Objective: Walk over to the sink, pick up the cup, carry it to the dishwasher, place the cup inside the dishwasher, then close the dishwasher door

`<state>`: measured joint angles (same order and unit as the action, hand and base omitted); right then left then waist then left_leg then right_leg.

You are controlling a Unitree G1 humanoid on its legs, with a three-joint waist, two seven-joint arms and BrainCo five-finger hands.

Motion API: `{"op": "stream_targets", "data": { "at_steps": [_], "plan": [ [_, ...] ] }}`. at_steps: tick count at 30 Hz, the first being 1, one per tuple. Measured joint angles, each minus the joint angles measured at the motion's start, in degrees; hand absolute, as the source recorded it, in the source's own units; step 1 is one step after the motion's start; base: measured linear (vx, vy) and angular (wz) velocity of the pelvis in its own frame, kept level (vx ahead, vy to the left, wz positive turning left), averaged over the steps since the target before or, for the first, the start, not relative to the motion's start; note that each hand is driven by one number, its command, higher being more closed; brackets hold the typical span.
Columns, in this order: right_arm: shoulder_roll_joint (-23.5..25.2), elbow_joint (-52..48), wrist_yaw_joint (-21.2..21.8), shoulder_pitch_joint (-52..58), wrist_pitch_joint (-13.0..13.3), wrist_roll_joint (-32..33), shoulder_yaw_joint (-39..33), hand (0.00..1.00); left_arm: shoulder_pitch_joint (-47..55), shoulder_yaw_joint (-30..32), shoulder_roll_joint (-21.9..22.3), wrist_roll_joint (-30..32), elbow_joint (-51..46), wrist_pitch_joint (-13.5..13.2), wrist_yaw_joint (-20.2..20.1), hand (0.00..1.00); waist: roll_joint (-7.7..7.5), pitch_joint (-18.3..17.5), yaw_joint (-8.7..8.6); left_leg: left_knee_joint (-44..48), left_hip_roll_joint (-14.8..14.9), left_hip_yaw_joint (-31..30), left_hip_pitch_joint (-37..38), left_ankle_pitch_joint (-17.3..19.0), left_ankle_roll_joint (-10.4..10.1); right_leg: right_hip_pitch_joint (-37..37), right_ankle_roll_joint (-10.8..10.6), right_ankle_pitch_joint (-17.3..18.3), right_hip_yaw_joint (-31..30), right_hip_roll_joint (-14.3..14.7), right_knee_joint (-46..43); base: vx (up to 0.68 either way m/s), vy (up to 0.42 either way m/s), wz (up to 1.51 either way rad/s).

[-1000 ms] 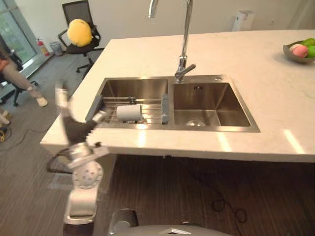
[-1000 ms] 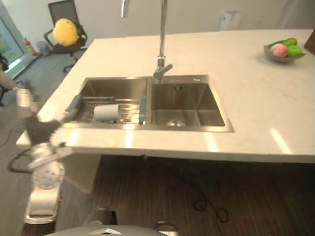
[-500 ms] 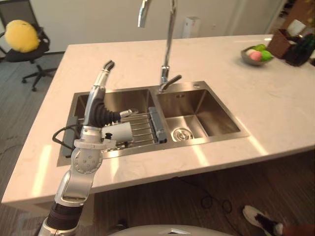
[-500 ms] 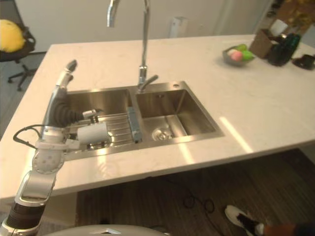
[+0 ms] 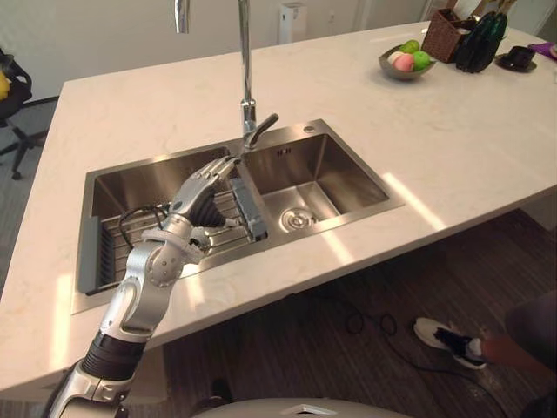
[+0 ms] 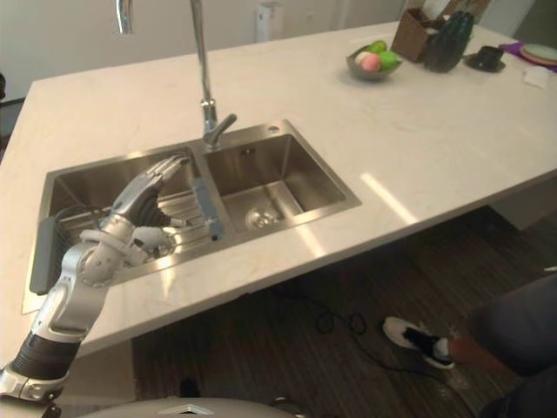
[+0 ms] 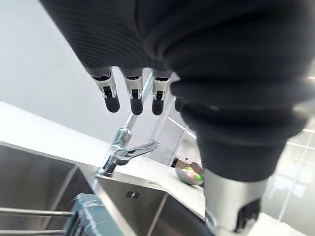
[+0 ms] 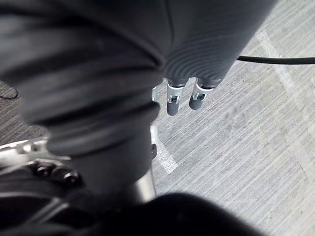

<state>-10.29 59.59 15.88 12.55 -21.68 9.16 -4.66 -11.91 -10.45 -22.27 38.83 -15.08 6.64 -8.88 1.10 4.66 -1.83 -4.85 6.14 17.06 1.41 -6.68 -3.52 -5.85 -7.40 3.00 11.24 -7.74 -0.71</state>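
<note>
My left hand (image 5: 197, 198) hovers over the wire rack (image 5: 130, 244) in the left basin of the steel sink (image 5: 339, 170). Its fingers are straight and spread, pointing toward the tap (image 5: 246, 96). In the left wrist view the fingers (image 7: 134, 101) hold nothing, and the tap (image 7: 123, 152) stands beyond them. The hand covers most of the white cup; a pale bit of it (image 6: 158, 240) shows just below the thumb. My right hand (image 8: 183, 96) hangs over the grey floor with its fingers relaxed and nothing in them.
The rack has grey end bars (image 5: 247, 207). A fruit bowl (image 5: 406, 63), a basket (image 5: 444, 35) and dark bottles (image 5: 483, 39) stand at the far right of the pale counter (image 5: 470, 131). A person's shoe (image 5: 446, 340) and leg show on the floor at the right.
The camera has swung, so the sink sits more to the left. My left hand has tipped from upright down over the rack and now covers the cup.
</note>
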Motion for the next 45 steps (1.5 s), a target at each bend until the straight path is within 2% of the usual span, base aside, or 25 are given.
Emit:
{"op": "stream_targets", "data": {
  "at_steps": [6,10,16,19,20,26,37,45],
  "plan": [
    [0.1,0.1,0.1,-0.3,-0.1,-0.7,0.1,0.0,-1.2,-0.7,-2.0,0.8,4.4,6.3,0.5,0.0,-0.21,-0.1,-0.32,0.0,-0.2,-0.1,0.1,-0.1,0.1,-1.2,-0.1,-1.2,0.5,0.0,1.9,0.0,0.0,0.01],
    [-0.3,0.1,0.1,-0.6,-0.8,-0.7,1.7,0.0,-1.6,-0.7,-2.0,3.2,9.1,10.8,-2.0,0.0,-0.21,-0.1,-0.3,-0.1,-0.1,-0.1,1.1,0.0,0.0,-2.5,-0.1,-1.2,1.0,0.1,3.0,-0.02,-0.005,0.0],
    [-0.3,0.0,0.1,-0.6,-1.3,-0.7,1.7,0.0,-1.5,-0.7,-2.0,4.5,14.2,14.8,-5.9,0.0,-0.22,-0.1,-0.49,-0.1,0.1,-0.1,1.2,0.4,-0.5,-2.8,-0.2,-1.3,3.7,-0.3,3.6,-0.01,-0.001,-0.02],
    [-0.3,0.0,0.1,-0.9,-2.5,-0.8,1.6,0.0,-1.4,-0.7,-2.0,5.3,16.0,15.8,-7.0,0.0,-0.23,-0.1,-0.48,-0.1,0.0,-0.2,1.5,0.3,-0.4,-3.4,-0.4,-1.8,3.9,-0.3,4.0,0.05,-0.014,0.02],
    [-0.3,0.0,0.1,-1.0,-3.1,-1.1,1.6,0.0,-1.3,-0.7,-1.9,5.3,17.2,16.9,-8.1,0.0,-0.28,-0.2,-0.63,-0.1,-0.1,-0.3,1.7,0.5,-0.6,-4.0,-0.4,-1.9,4.2,-0.3,4.3,0.07,-0.02,0.05],
    [-0.3,0.0,0.2,-1.6,-3.6,-2.4,1.6,0.0,-0.6,0.6,-1.9,6.5,20.9,17.7,-7.6,0.0,-0.32,-0.2,-1.11,-0.1,-0.1,-0.9,1.7,0.6,-0.8,-4.6,-0.4,-1.8,5.0,0.0,4.8,0.05,-0.026,0.06],
    [-0.4,-0.1,0.1,-2.0,-4.8,-2.4,1.7,0.0,1.4,1.9,-1.2,6.6,25.6,18.7,-4.0,0.0,-0.27,-0.2,-1.53,-0.1,0.0,-0.7,1.7,0.8,-1.0,-4.7,-0.4,-1.9,4.9,0.0,5.0,0.0,0.0,0.0],
    [-0.6,-0.1,0.2,-2.1,-5.2,-2.9,1.8,0.0,2.1,3.7,-0.3,8.2,26.1,19.0,-4.1,0.0,0.02,-0.5,-1.58,-0.1,-0.1,0.2,2.1,1.2,-1.1,-4.7,-0.4,-1.9,4.1,0.1,5.3,0.01,0.004,-0.04]
  ]
}}
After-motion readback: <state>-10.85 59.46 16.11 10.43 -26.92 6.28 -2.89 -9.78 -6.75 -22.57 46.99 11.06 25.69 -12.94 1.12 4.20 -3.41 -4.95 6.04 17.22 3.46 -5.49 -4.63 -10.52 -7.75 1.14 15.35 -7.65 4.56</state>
